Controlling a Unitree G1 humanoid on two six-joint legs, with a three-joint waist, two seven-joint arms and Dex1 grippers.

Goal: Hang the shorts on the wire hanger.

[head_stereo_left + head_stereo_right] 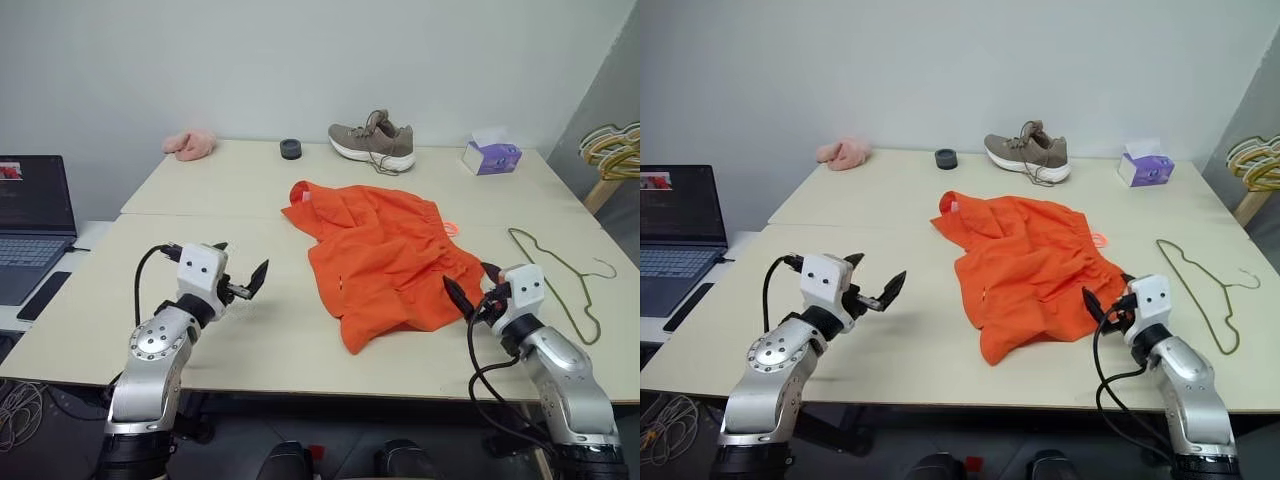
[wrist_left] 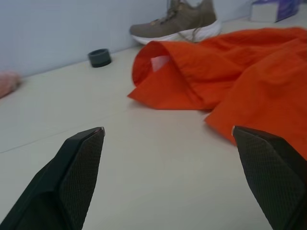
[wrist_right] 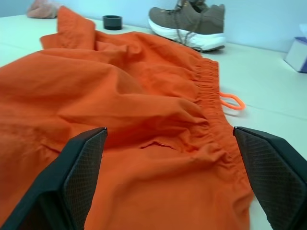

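Nearest the robot, both arms reach level over the front edge of the table (image 1: 250, 360). The left gripper (image 1: 243, 282) has its fingers spread wide, empty, above bare tabletop and apart from the fabric. The right gripper (image 1: 472, 290) is equally wide open and holds nothing; it sits right at the near right edge of the shorts (image 1: 385, 255), and I cannot tell whether a fingertip brushes the cloth.

Mid-table, the shorts lie crumpled in a loose heap, the gathered waistband along their right side with a small pink-orange loop (image 3: 231, 101) poking out onto the table. The wire hanger (image 1: 560, 275) lies flat to the right of the shorts, near but not touching them, hook pointing away to the right.

Assessment: nothing is grasped yet, and the step in hand appears to be the first pick. The sound approach is for the right gripper to take the waistband rather than a loose leg fold, pinching both layers of elastic so the thin fabric does not slip. The hanger is thin wire lying flat, so it will need a low, precise pinch.

At the far edge stand a shoe (image 1: 372, 142), a tissue box (image 1: 490, 155), a small dark ring (image 1: 291, 149) and a pink cloth (image 1: 190, 144).
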